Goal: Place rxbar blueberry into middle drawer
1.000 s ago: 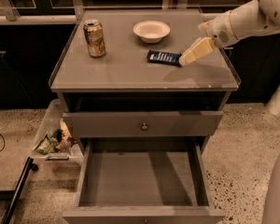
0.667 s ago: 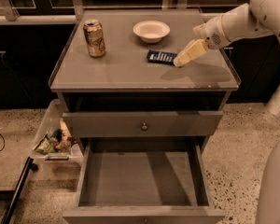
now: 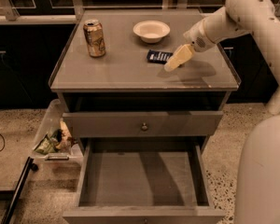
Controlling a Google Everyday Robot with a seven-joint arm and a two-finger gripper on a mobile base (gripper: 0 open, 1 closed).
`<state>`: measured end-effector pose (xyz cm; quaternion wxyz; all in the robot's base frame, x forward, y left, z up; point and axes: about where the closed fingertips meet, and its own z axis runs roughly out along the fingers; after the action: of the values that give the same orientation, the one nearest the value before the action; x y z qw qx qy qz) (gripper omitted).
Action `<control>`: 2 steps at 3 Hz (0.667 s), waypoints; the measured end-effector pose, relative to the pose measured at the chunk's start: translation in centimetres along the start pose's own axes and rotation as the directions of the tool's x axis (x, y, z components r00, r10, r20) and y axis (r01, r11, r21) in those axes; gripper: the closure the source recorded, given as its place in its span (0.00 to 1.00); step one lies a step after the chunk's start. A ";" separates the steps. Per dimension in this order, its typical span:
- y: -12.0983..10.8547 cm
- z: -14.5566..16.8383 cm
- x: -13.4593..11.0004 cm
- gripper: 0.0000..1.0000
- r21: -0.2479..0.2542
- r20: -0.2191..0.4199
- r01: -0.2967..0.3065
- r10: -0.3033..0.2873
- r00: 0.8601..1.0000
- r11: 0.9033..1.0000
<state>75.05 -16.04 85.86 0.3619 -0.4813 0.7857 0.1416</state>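
The rxbar blueberry (image 3: pixel 157 56) is a small dark blue bar lying flat on the cabinet top, in front of the white bowl. My gripper (image 3: pixel 173 62) hangs just to the right of the bar, its tan fingers pointing down-left over the bar's right end. The middle drawer (image 3: pixel 142 180) is pulled out below, its grey floor bare.
A tan drink can (image 3: pixel 94 38) stands at the top's left. A white bowl (image 3: pixel 151 30) sits at the back middle. The upper drawer with a round knob (image 3: pixel 143 126) is closed. A clear bin with litter (image 3: pixel 53 141) stands on the floor at the left.
The gripper has moved left and slightly down, closer to the bar's right end. The bar, can, bowl and drawers have not moved.
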 end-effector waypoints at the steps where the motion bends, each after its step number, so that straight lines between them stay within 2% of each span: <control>1: -0.2 1.5 0.0 0.00 -0.012 -0.026 0.001 -0.002 1.000 1.000; 2: -0.6 2.2 0.1 0.00 -0.027 -0.029 -0.007 0.006 1.000 1.000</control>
<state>76.47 -15.14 84.28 0.3434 -0.4856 0.7905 0.1463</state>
